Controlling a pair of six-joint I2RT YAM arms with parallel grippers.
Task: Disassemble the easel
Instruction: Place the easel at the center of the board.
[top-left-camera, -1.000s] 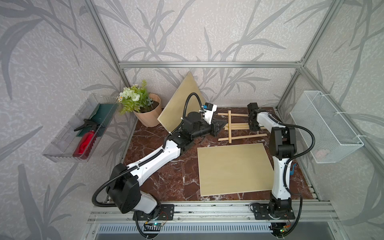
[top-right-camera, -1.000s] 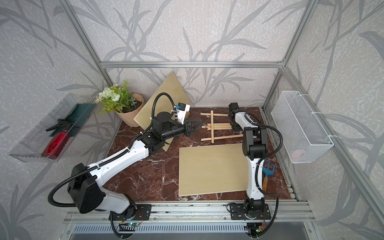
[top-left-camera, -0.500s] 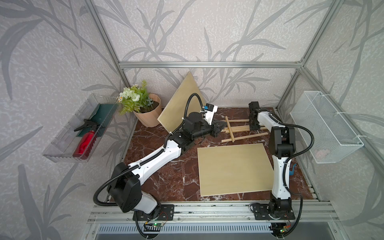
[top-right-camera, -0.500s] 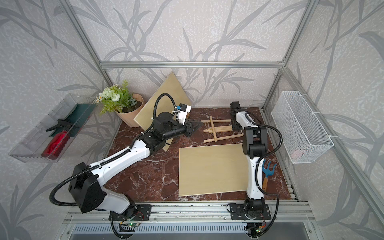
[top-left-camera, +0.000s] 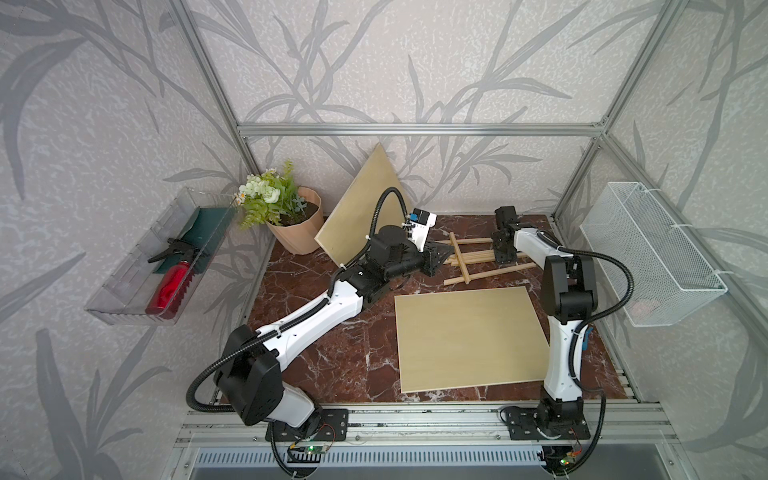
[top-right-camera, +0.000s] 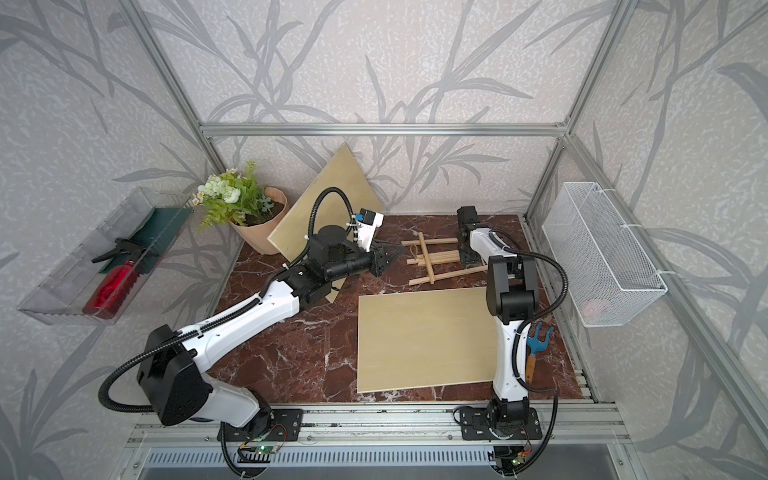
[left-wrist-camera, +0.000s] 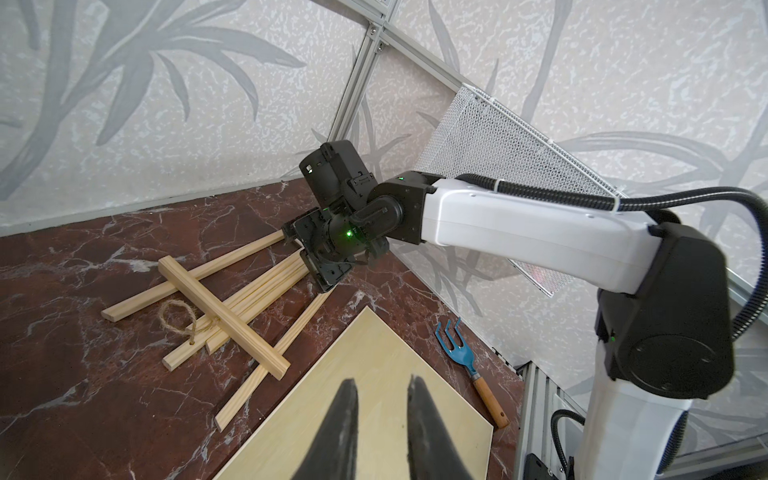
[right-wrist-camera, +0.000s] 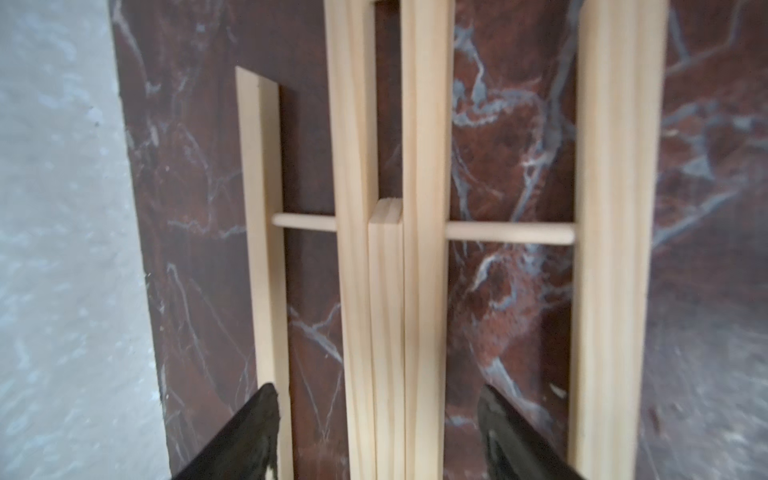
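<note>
Starting at the far left: one clear wall tray (top-left-camera: 124, 291), and in it one red spray bottle (top-left-camera: 170, 286) and one green cloth (top-left-camera: 208, 220). Next along, one potted plant (top-left-camera: 297, 232) stands in the back corner of the marble counter (top-left-camera: 332, 332).

Two plywood boards on show. One leaning board (top-left-camera: 361, 208) is propped against the back wall just beside the pot. One flat board (top-left-camera: 469, 336) lies on the counter towards the front.

Two arms, two hands. The left hand (top-left-camera: 444, 253) is held high at the back, just beside the foot end of the easel. Its wrist view shows the fingers (left-wrist-camera: 345, 415) slightly parted, with nothing between them.

And there's the easel (top-left-camera: 469, 257), the only one, lying flat on the counter at the back, between the two hands in both top views. The left wrist view shows one crossbar (left-wrist-camera: 224, 316) over the long slats and one loop of twine (left-wrist-camera: 176, 318). From the right wrist view, one round dowel (right-wrist-camera: 507, 232) runs across the slats.

The right hand (top-left-camera: 500, 253) hangs over the easel's other end, fingers (right-wrist-camera: 257, 419) spread wide to either side of the middle slats. It isn't pinching anything.

Further right, one blue garden fork (top-right-camera: 536, 345) lies by the right arm's base, and one white wire basket (top-left-camera: 648, 249) hangs on the right wall.
</note>
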